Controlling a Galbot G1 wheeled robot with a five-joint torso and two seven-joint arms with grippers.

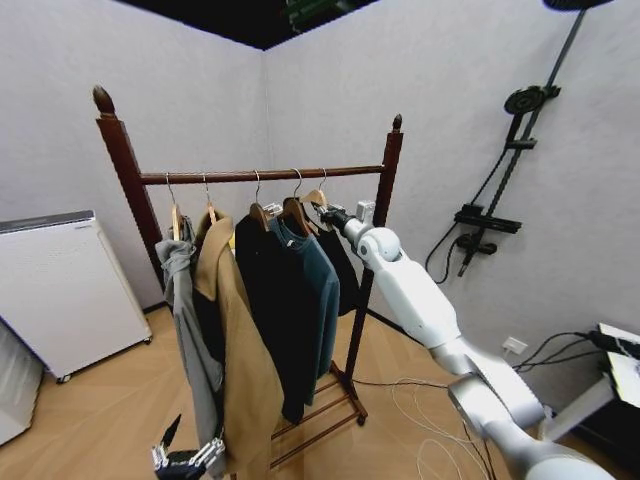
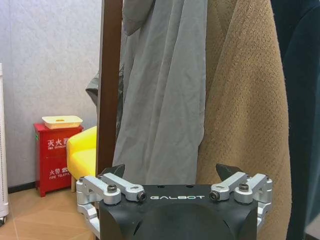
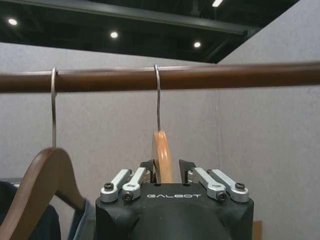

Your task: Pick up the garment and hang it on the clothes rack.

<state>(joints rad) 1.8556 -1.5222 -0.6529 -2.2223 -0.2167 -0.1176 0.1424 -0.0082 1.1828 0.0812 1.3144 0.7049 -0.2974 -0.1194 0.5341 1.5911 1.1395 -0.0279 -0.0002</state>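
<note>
The clothes rack (image 1: 260,175) is dark red-brown wood with two knobbed posts and one rail (image 3: 225,76). The garment (image 1: 345,265), a thin black T-shirt, hangs at the rail's right end on a light wooden hanger (image 3: 162,150). The hanger's metal hook (image 3: 158,95) sits over the rail. My right gripper (image 1: 328,212) is raised to the rail, and its fingers (image 3: 150,167) are partly open and opening around the hanger's neck. My left gripper (image 2: 172,172) hangs low in front of the rack (image 1: 185,460), open and holding nothing.
On the same rail, left of the garment, hang a grey garment (image 1: 185,300), a tan coat (image 1: 240,340), a black coat (image 1: 270,300) and a teal jacket (image 1: 320,290). A white appliance (image 1: 50,290) stands at the left. Cables (image 1: 430,410) lie on the floor at the right.
</note>
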